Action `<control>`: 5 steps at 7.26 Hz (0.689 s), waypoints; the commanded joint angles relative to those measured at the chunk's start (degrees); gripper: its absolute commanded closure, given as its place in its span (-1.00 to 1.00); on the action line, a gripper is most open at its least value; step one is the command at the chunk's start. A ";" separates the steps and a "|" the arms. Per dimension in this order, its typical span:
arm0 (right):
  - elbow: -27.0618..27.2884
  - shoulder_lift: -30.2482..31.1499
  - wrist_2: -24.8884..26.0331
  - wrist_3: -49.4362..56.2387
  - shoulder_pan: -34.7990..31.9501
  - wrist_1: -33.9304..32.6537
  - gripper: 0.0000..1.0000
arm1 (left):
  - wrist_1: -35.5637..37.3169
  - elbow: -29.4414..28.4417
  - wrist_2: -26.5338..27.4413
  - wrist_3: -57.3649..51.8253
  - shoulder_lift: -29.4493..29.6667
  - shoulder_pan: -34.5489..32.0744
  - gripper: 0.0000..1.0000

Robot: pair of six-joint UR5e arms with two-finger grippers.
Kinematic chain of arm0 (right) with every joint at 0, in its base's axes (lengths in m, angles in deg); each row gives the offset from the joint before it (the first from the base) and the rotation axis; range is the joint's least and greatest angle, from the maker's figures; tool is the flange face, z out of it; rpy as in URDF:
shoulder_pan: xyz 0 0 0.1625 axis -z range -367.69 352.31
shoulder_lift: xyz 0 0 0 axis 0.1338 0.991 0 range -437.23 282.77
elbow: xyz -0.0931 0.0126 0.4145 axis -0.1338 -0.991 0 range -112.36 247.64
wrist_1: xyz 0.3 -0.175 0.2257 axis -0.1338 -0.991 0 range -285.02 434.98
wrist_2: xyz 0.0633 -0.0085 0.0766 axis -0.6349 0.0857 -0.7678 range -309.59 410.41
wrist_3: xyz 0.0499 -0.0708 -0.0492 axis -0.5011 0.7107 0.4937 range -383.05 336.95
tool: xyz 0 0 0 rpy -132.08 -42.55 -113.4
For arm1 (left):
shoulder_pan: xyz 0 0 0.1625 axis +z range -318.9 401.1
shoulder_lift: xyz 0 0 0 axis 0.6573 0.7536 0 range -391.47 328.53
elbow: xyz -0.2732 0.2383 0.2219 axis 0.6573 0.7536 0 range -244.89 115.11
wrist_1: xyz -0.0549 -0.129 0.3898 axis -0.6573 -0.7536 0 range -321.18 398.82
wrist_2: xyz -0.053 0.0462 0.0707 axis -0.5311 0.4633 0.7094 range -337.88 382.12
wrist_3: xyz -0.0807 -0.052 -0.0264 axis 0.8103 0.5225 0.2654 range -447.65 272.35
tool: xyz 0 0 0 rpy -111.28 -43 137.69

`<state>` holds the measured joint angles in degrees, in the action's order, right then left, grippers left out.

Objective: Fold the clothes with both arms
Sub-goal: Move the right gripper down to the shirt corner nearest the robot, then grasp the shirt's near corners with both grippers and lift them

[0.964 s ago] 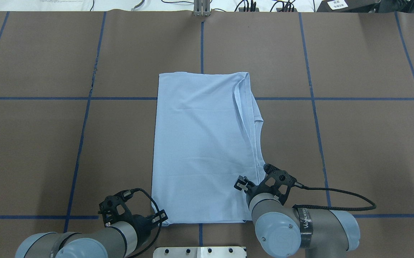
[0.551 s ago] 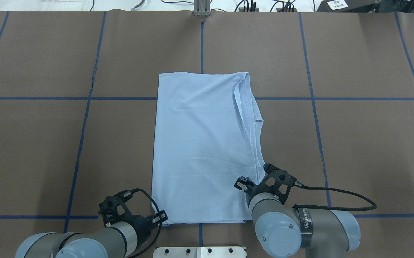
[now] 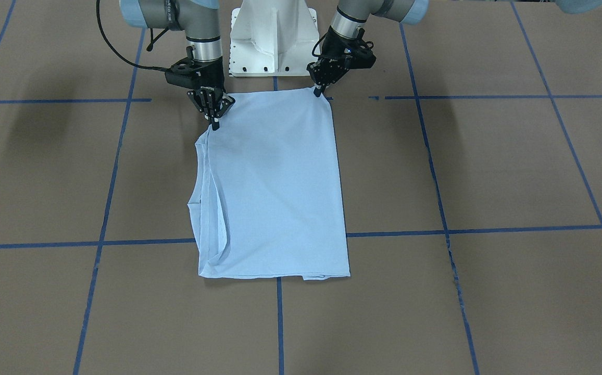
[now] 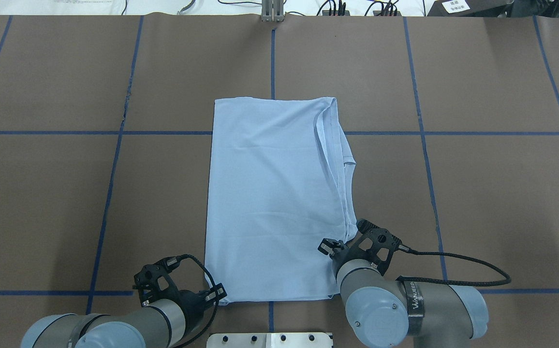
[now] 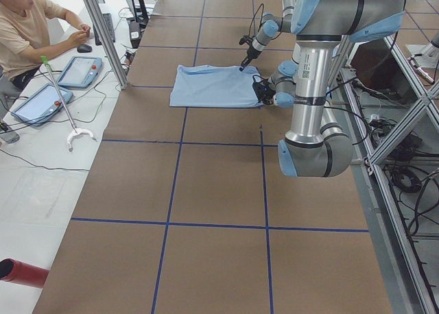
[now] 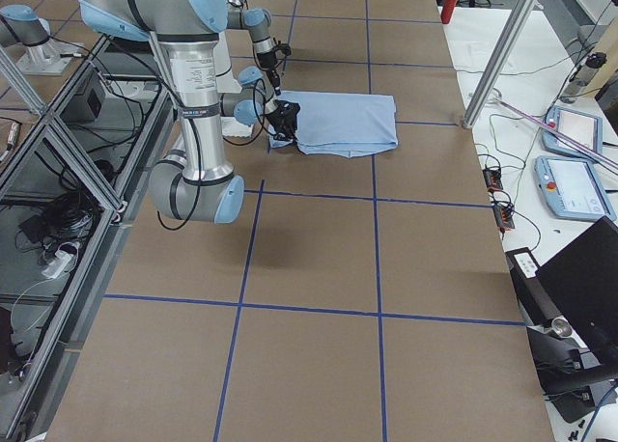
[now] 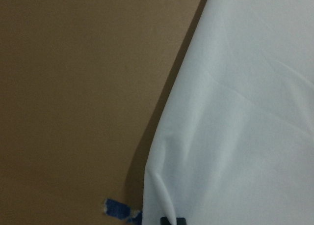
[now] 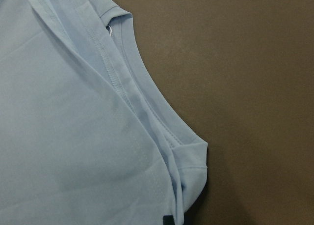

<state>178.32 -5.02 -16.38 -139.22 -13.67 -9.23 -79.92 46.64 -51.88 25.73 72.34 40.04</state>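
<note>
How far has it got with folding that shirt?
Done: the T-shirt lies flat as a long rectangle, one side visibly folded over. In hand: left pincer and right pincer each seem to pinch its end nearest the robot. Left: probably folding it end to end.

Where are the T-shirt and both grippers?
T-shirt [image 3: 275,187]: front-facing view, middle of the cloth.
left gripper [image 3: 317,92]: front-facing view, between fingertips, at corner.
right gripper [image 3: 214,123]: front-facing view, between fingertips, at edge.
</note>
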 commanded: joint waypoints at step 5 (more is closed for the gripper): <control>14.60 1.19 0.17 -0.11 1.83 -8.56 1.00 | 12.59 16.38 -0.70 -1.06 -0.02 -0.35 1.00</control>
<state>187.43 -3.94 -16.18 -139.14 -13.24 -13.04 -73.86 56.67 -52.45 24.76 72.14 39.62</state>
